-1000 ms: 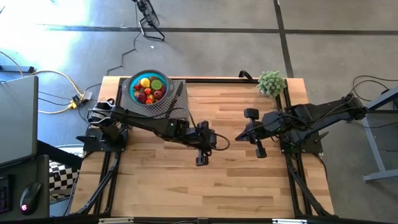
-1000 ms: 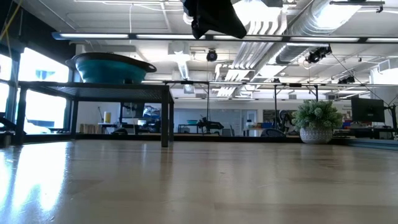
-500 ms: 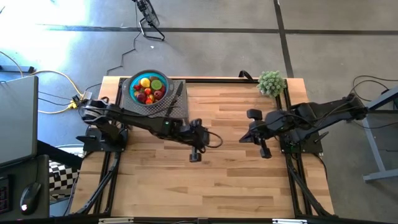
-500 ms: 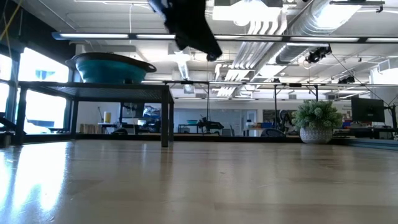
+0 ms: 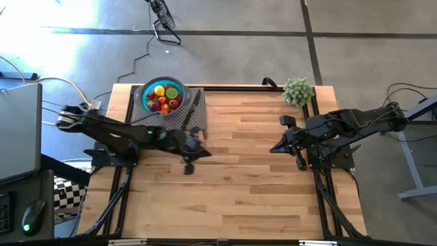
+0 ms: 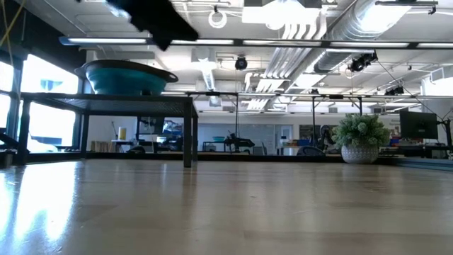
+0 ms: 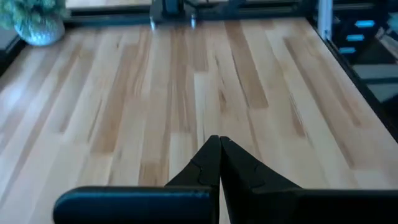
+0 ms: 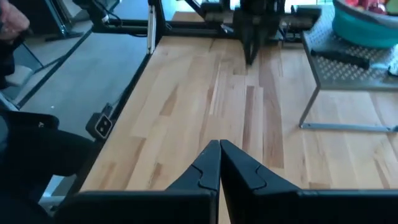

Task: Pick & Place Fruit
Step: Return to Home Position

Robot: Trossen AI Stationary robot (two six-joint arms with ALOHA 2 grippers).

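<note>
On the mesh shelf (image 5: 179,121) at the far-left corner of the table (image 5: 259,198), I read all the fruit (image 5: 164,99) as heaped inside the teal bowl (image 5: 145,94). I find no loose piece on the table in any view.

1. State of the left gripper (image 7: 219,143): fingers closed tip to tip, nothing between them. It hangs above the left half of the table, just off the shelf's near edge. It faces across the table toward the side where the plant (image 7: 34,22) stands, away from the bowl. The fruit lies behind it, toward the far-left corner.
2. State of the right gripper (image 8: 219,148): fingers closed, nothing held. It sits over the right half of the table, facing the shelf and well apart from it.
3. Nearer arm: the left. Its arm passes just by the shelf's near edge, so I judge shelf clearance to be the relation that governs parking it.
4. Orientation of the fruit: yellow and lime green pieces lie toward the bowl's far side, red and orange toward its near side. I cannot make out a long axis or pointing direction for any single piece.
5. The black-handled knife (image 5: 193,109) lies on the shelf beside the bowl, long axis running far to near, slightly slanted.

Judgement: placing looks complete, and only homing both arms remains.
</note>
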